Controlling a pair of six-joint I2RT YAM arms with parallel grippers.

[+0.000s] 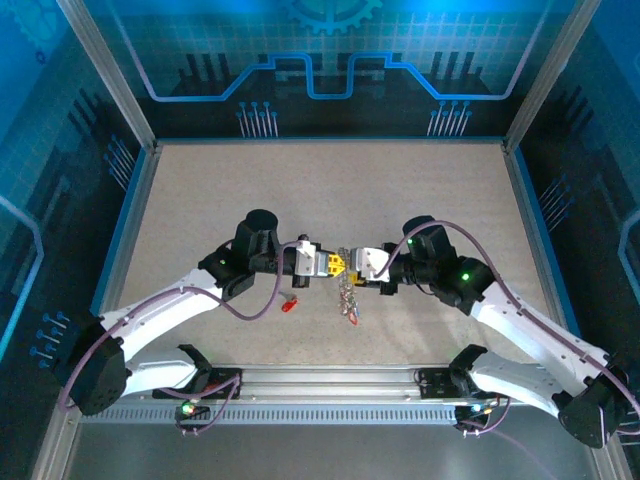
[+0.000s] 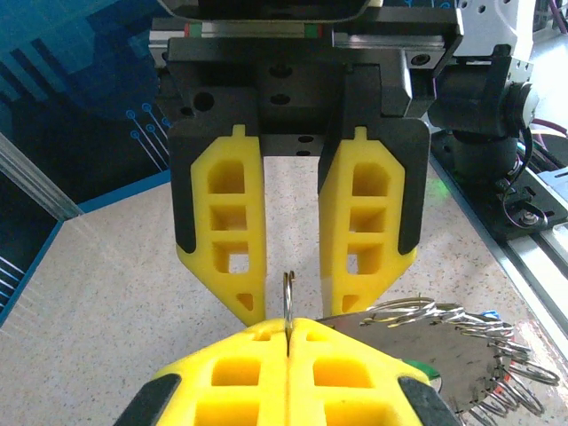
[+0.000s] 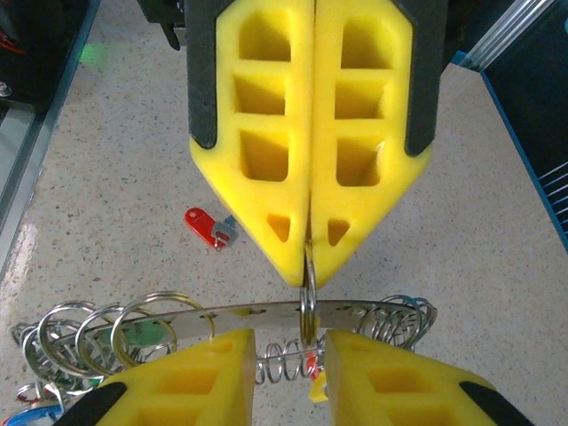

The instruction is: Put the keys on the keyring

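Observation:
My left gripper point(image 1: 327, 263) is shut on a small silver split ring point(image 2: 288, 297) that stands edge-on out of its fingertips. That ring loops over the keyring point(image 3: 257, 312), a grey metal band with holes and many wire loops, which hangs between the two grippers above the table. My right gripper point(image 3: 290, 342) is open, one fingertip on each side of the split ring point(image 3: 308, 302). Several keys point(image 1: 350, 298) with coloured tags dangle below the band. One red-tagged key point(image 3: 206, 226) lies loose on the table point(image 1: 330, 190), also seen from the top as that red key point(image 1: 291, 305).
An aluminium rail point(image 1: 330, 380) runs along the near table edge between the arm bases. Blue panel walls point(image 1: 320, 60) and metal posts enclose the speckled table on three sides.

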